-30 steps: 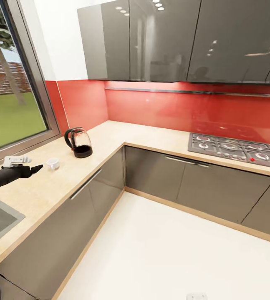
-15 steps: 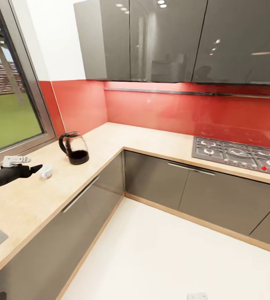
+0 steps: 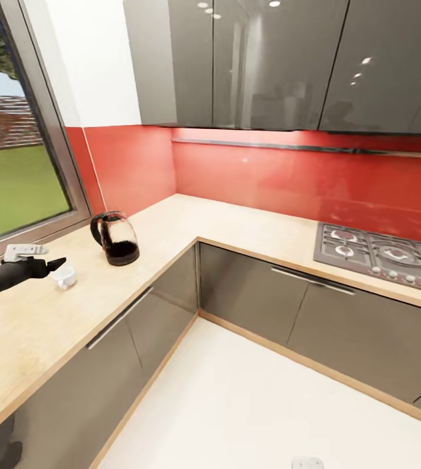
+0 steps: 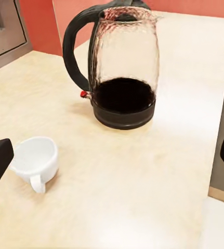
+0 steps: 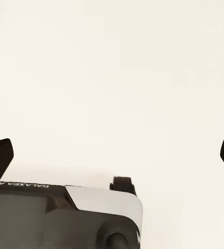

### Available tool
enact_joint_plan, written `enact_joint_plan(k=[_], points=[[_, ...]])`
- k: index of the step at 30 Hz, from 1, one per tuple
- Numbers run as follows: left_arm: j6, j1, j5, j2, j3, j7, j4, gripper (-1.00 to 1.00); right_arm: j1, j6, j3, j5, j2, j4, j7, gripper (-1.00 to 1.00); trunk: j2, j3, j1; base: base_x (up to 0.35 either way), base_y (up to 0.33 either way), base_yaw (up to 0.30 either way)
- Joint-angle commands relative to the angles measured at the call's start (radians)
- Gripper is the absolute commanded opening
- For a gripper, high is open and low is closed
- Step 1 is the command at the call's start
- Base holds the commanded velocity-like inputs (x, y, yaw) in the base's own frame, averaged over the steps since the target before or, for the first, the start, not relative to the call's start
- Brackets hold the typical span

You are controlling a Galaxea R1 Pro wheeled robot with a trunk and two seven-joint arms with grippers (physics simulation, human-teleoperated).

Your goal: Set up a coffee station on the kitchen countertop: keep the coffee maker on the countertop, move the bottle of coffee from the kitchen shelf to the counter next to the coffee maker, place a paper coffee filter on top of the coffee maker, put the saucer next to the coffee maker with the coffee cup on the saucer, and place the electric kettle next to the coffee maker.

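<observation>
Two task things are seen on the kitchen countertop point(image 3: 171, 228) at the left of the head view: the electric kettle point(image 3: 115, 238) standing upright at centre left, and the coffee cup point(image 3: 64, 277) just below and left of it, near but apart. The left gripper point(image 3: 47, 264) is held just beside the cup at the left edge, its dark fingers spread wide and empty; in the left wrist view the cup point(image 4: 35, 161) sits close by one fingertip with the kettle point(image 4: 123, 67) beyond. The right gripper point(image 5: 112, 155) is also spread wide, nothing between its tips, over pale floor. The kettle seems to be the step in hand: the fingers would best be centred over its handle before closing, so the light cup is not nudged on the way. Against the frame half a second ago, the hob has slid right but the cup left and down, so the camera has moved forward; kettle and cup look unmoved on the counter.
</observation>
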Motion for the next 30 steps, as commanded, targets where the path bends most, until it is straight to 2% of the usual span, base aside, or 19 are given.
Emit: enact_joint_plan(k=[1,19,26,30], points=[[0.008,-0.001,0.000,0.000,0.002,-0.005,0.000,1.00,-0.001,-0.003,0.008,-0.009,0.000,0.001,-0.001,1.00,-0.002,-0.002,0.001,0.285,-0.145,0.156],[0.006,-0.001,0.002,-0.002,0.002,-0.008,0.012,1.00,-0.001,-0.003,0.008,-0.008,-0.001,0.002,-0.001,1.00,-0.002,-0.002,0.001,0.330,-0.032,0.006],[0.004,-0.001,0.002,-0.007,0.000,-0.007,0.030,1.00,-0.001,-0.003,0.009,-0.007,-0.001,0.005,-0.001,1.00,-0.002,-0.002,0.001,0.338,0.094,0.000],[-0.012,-0.001,0.000,-0.009,0.000,-0.007,0.067,1.00,-0.001,-0.003,0.010,-0.006,-0.001,0.007,-0.001,1.00,-0.002,-0.002,0.001,0.308,0.099,0.000]])
